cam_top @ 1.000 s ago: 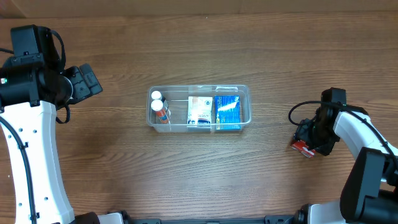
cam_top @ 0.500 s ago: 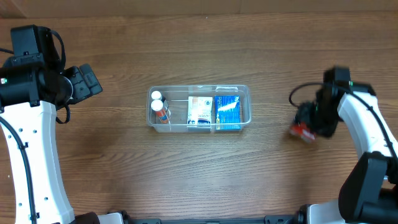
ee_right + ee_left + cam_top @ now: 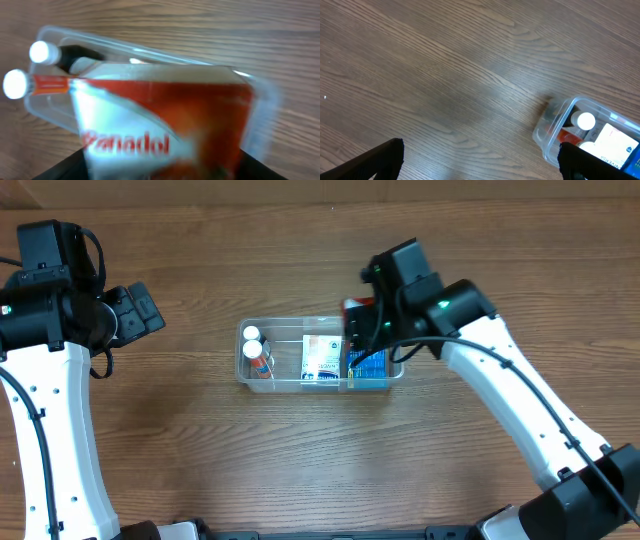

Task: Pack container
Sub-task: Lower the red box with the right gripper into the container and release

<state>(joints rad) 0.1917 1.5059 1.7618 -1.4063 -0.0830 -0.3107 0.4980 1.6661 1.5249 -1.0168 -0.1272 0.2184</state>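
Note:
The clear plastic container (image 3: 395, 370) sits mid-table and holds two white-capped bottles (image 3: 252, 343), a white box (image 3: 320, 360) and a blue box (image 3: 368, 364). My right gripper (image 3: 358, 320) is opening around a red and white Panadol box (image 3: 160, 120) above the container's right end (image 3: 260, 107). The bottles show at the left of the right wrist view (image 3: 30, 67). My left gripper (image 3: 480, 162) is open and empty, off to the left of the container's corner (image 3: 555, 140).
Bare wood table (image 3: 300, 470) lies all around the container. The left arm (image 3: 60, 320) stands at the left edge of the overhead view.
My right gripper lifted the red box from the table at the far right and carried it left to above the container. The left arm has not moved.

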